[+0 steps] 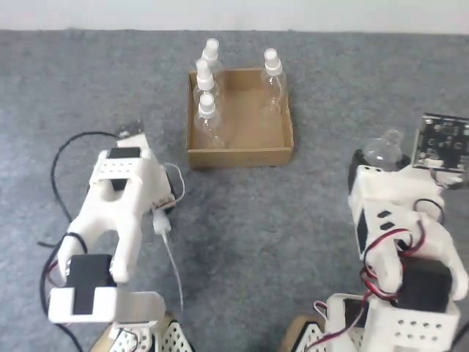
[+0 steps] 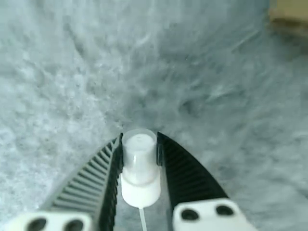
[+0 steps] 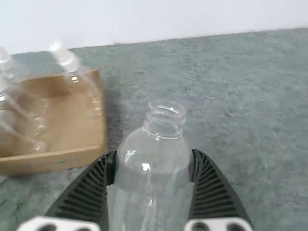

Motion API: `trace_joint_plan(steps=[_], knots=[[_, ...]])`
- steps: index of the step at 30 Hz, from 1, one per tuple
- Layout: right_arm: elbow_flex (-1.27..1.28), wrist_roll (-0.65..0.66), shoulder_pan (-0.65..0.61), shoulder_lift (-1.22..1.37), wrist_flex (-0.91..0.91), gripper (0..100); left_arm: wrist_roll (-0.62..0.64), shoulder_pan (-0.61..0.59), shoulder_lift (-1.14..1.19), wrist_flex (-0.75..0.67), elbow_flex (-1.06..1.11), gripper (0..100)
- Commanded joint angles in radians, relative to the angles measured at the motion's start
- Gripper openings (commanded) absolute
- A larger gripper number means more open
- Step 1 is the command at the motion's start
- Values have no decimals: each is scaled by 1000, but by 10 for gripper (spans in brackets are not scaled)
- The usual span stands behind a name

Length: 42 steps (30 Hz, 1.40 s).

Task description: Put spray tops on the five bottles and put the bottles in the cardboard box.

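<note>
Carpet, grey and fuzzy, covers the worktop [image 1: 293,220]. On my left, the left gripper [image 2: 139,137] pinches a white plastic spray top [image 2: 139,166] between ribbed black fingers. Its head points out past the tips and its thin tube [image 1: 174,270] trails back toward the arm's base. At the middle I see the cardboard box [image 1: 239,155] holding four capped clear bottles [image 1: 207,110], standing. The right gripper [image 3: 153,156] clamps an uncapped clear bottle [image 3: 151,187], neck forward, base cut off.

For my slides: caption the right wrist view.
Right gripper holds a topless bottle before the box of capped bottles.
</note>
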Motion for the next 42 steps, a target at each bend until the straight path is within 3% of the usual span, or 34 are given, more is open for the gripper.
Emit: trace_joint_plan(steps=[1,21,36,42], knots=[[5,14,-65,-8,-25,58,5,2,-38,89,-162,12],[342,14,-429,-16,-406,55,14,2,-502,74,-229,12],[626,17,-608,-8,-839,55,189,0,-793,-98,-237,12],[713,115,-659,-8,-963,55,265,-40,-881,-167,-236,12]])
